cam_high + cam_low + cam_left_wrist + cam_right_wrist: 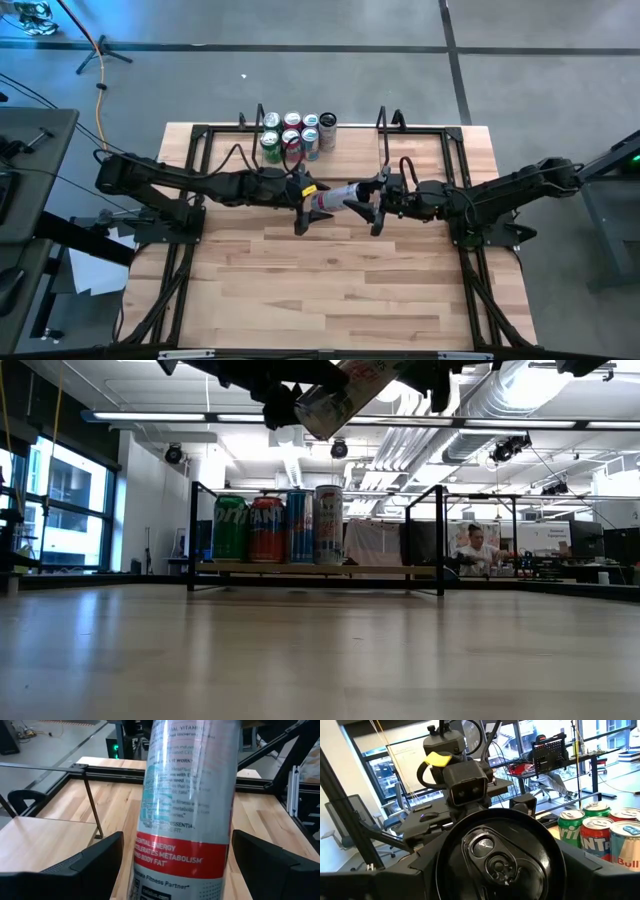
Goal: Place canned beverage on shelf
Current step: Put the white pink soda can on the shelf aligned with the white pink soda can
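Your right jaws point(378, 207) were closed on the top end of the canned beverage point(335, 197). In the right wrist view its pull-tab lid point(497, 855) faced the camera head-on, with the dark fingers hugging it on both sides. Your left jaws point(303, 208) stood wide open around the can's other end. In the left wrist view the red-banded can point(185, 810) ran up between the two fingers point(95, 865), with a clear gap on one side and little or none on the other, so those jaws had hold of nothing.

The can lay tilted between the two grippers, clear of the table point(340, 290). From the low view you saw it high in the air point(345, 395), slanting, well above the wood. From above, both arms reached in from their own sides and met near the middle of the table, the can bridging them.

The shelf point(380, 569) sat behind that meeting point, along the far edge of the table, with a black wire upright at each end. A cluster of cans point(295, 135) stood upright at its left end, green, red, blue and silver, packed side by side. The rest of the board to their right was bare wood.

Beyond the table, a person point(478, 550) sat at a desk in the room.
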### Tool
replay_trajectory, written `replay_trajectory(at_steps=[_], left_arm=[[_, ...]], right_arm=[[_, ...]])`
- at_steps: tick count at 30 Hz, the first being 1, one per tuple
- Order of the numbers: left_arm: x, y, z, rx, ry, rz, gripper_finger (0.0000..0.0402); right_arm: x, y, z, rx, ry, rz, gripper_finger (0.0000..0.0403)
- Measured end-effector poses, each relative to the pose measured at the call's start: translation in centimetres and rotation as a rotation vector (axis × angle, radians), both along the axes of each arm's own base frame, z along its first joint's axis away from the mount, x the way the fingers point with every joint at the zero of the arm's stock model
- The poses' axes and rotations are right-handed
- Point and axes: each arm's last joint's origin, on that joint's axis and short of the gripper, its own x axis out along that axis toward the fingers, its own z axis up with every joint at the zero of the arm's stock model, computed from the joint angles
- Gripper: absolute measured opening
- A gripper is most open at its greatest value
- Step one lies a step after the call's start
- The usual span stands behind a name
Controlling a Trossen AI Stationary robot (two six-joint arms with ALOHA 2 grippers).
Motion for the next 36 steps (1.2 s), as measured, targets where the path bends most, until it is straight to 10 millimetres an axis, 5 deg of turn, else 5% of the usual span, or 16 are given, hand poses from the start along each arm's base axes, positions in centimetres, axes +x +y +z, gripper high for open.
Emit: replay_trajectory(at_steps=[8, 21, 36], left_arm=[[0.0, 0.0, 0.0, 0.015, 0.001, -0.006, 0.0324], [0.8, 0.4, -1.3, -0.077, 0.032, -0.019, 0.0238], [0.8, 0.4, -1.1, -0.072, 0.018, -0.016, 0.0188]], right_arm=[[0.0, 0.0, 0.0, 0.000, 0.000, 0.000, 0.0254], [0.0, 0.0, -0.1, 0.002, 0.010, 0.004, 0.0254], [0.0, 0.0, 0.0, 0.025, -0.005, 0.006, 0.0260]])
